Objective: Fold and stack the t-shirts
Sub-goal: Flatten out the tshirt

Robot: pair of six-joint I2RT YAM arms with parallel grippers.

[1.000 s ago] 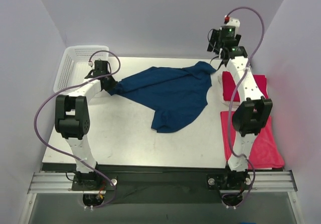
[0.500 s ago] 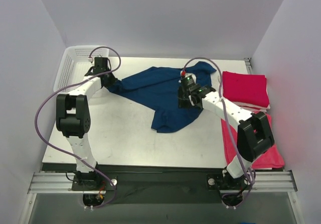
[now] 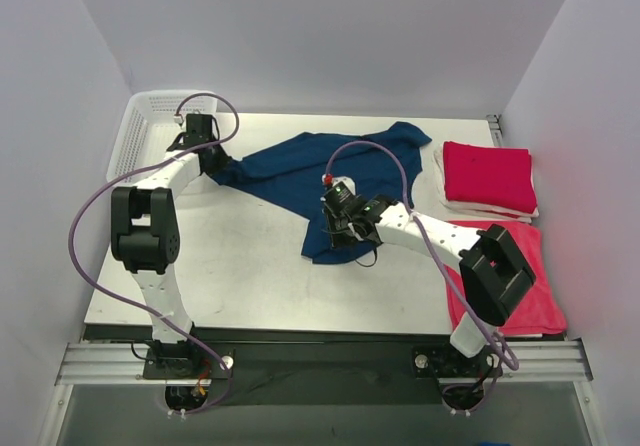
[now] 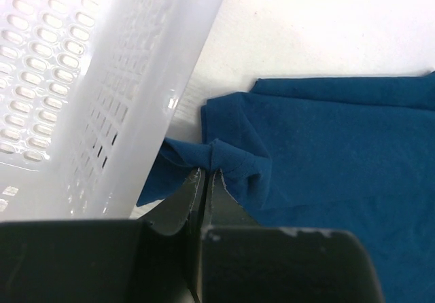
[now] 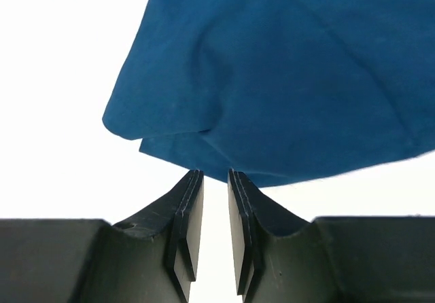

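While the left gripper (image 4: 207, 175) has its jaws clenched on a bunched corner of the navy t-shirt (image 3: 340, 178) on the counter (image 3: 230, 266), the right gripper (image 5: 214, 174), jaws narrowly parted and empty, hovers at its near hem: spreading stage; a hem grasp likely comes next.

Held the left arm (image 3: 150, 191) stretched forward along the left side, left gripper (image 4: 202, 181) with jaws pinched flat together on a bunched edge of the navy t-shirt (image 4: 326, 147). Held the right arm (image 3: 440, 234) bent inward across the middle, right gripper (image 5: 215, 177) low, jaws parted by a narrow gap, gripping nothing.
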